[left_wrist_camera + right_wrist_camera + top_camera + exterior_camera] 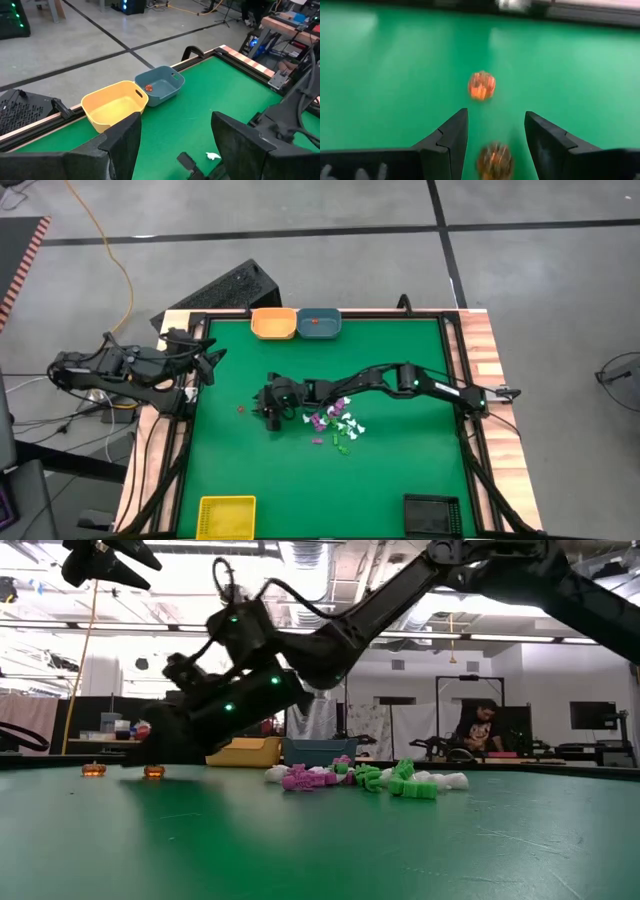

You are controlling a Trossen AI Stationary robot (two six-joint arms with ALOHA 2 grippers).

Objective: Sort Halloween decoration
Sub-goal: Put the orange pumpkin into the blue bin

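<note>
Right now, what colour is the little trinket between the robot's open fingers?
Orange trinket, clearest in the right wrist view.

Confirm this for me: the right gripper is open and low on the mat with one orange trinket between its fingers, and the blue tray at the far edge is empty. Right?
Not quite. The blue tray is not empty: the left wrist view shows one orange-red piece inside it. The rest holds: the right gripper is open and low on the mat, with an orange trinket between its fingers.

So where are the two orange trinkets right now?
Both orange trinkets lie on the green table, left of the mixed pile; the open right hand has the nearer one between its fingers.
</note>
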